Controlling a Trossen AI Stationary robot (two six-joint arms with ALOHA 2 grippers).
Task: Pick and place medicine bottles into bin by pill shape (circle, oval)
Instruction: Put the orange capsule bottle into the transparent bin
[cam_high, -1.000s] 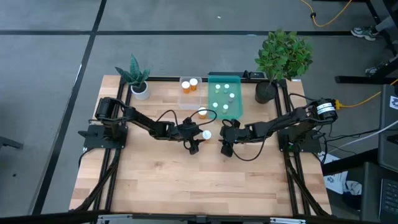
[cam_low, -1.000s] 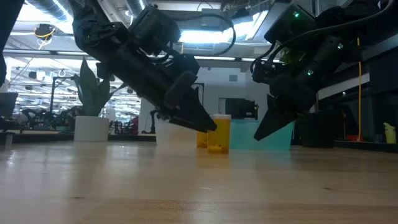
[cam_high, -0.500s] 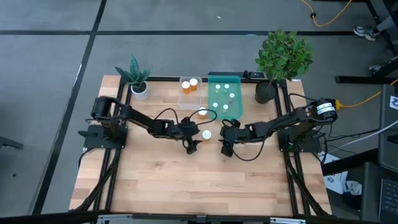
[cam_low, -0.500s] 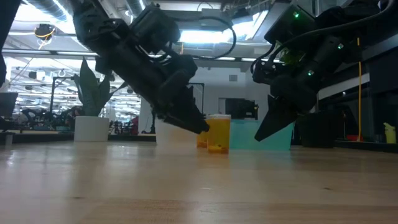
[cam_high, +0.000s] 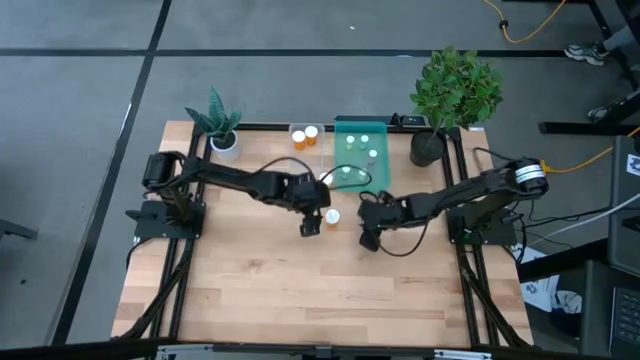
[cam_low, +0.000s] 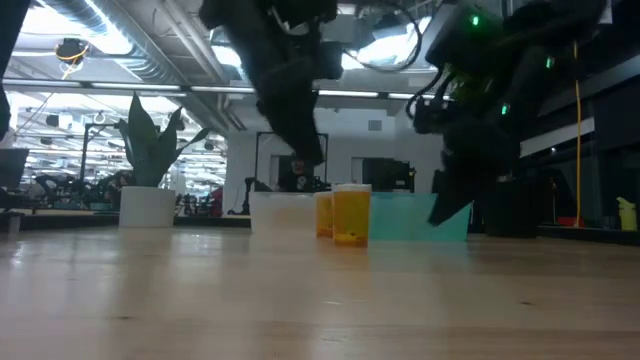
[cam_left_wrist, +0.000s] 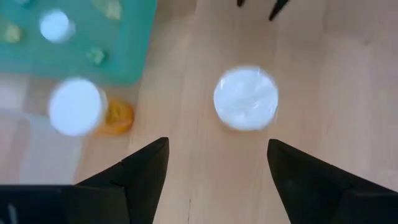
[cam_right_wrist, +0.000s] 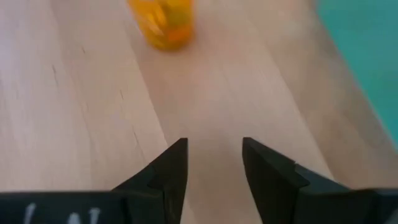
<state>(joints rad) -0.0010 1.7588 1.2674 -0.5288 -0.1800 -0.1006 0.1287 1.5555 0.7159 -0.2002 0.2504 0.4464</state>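
Two orange medicine bottles with white caps stand on the table: one (cam_high: 332, 215) (cam_left_wrist: 245, 98) near the middle, the other (cam_left_wrist: 78, 106) beside the teal bin (cam_high: 380, 168). My left gripper (cam_high: 309, 226) (cam_left_wrist: 214, 155) hangs open above the table, just left of the nearer bottle, with nothing between its fingers. My right gripper (cam_high: 368, 238) (cam_right_wrist: 214, 149) is open low over the bare wood, right of that bottle (cam_right_wrist: 163, 22). The teal bin holds several small pale bottles. The clear bin (cam_high: 305, 140) holds two orange bottles.
A small potted plant (cam_high: 220, 125) stands at the far left and a larger one (cam_high: 450, 100) at the far right, next to the teal bin. The near half of the table (cam_high: 320, 300) is bare wood.
My left gripper has risen from just beside the orange bottle to well above the table and has tipped steeper, pointing more downward. The bottle stands where it was. My right arm has shifted slightly to the right.
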